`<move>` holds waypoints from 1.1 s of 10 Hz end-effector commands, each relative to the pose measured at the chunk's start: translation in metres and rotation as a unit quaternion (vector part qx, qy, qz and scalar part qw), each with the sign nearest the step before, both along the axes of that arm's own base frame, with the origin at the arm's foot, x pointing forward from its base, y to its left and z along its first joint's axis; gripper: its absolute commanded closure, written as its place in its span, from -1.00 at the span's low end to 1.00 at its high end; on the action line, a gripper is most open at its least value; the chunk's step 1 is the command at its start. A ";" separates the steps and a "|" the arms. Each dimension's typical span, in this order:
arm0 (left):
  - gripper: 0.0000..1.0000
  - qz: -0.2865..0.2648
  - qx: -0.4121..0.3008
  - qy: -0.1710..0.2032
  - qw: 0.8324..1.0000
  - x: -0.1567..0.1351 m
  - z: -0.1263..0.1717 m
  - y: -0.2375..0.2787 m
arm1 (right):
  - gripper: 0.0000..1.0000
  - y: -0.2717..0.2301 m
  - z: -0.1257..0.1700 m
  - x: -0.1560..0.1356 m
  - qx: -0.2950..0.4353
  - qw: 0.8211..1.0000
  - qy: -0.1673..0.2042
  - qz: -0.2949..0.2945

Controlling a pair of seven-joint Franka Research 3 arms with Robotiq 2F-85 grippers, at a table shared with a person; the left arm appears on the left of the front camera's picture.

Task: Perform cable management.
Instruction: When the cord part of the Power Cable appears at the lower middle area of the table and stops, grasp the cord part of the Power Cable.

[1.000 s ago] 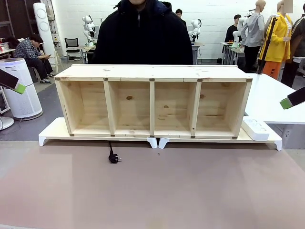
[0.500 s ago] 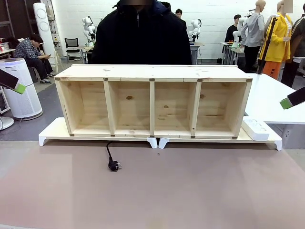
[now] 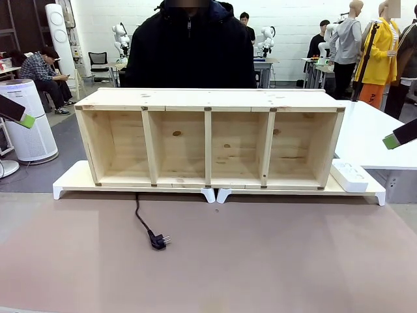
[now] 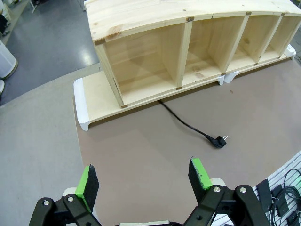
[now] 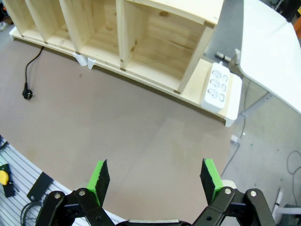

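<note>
Brown tabletop point(image 3: 273, 261), front view: we see the thin black cable point(image 3: 141, 222) trailing from under the pale four-bay wooden shelf point(image 3: 208, 140). Left wrist view: left gripper point(image 4: 142, 175) wide apart, empty. Right wrist view adds a white power strip point(image 5: 217, 87); right gripper point(image 5: 154, 173) likewise.

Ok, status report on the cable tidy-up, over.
Left gripper open, right gripper open, both empty. Thin black power cord loose on the brown tabletop, round two-pin plug free. Nothing blocking it.
</note>
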State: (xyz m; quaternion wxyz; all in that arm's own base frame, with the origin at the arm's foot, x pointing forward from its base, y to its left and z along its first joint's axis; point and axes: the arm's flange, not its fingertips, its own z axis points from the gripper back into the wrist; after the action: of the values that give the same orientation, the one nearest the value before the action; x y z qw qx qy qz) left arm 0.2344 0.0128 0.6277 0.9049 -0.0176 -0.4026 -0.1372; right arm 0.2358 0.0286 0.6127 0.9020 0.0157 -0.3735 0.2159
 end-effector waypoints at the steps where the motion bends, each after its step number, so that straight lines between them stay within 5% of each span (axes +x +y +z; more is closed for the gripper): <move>1: -1.00 0.002 -0.001 -0.003 1.000 0.001 0.001 0.000 | -1.00 0.000 -0.001 0.005 0.002 1.000 -0.003 -0.001; 11: -1.00 0.002 -0.001 -0.003 1.000 0.001 0.001 0.000 | -1.00 0.000 -0.001 0.005 0.002 1.000 -0.003 -0.001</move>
State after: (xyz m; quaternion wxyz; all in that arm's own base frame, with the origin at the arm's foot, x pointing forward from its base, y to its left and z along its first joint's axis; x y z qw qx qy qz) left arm 0.2344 0.0128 0.6277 0.9049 -0.0176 -0.4026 -0.1372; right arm 0.2358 0.0286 0.6127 0.9020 0.0157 -0.3736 0.2159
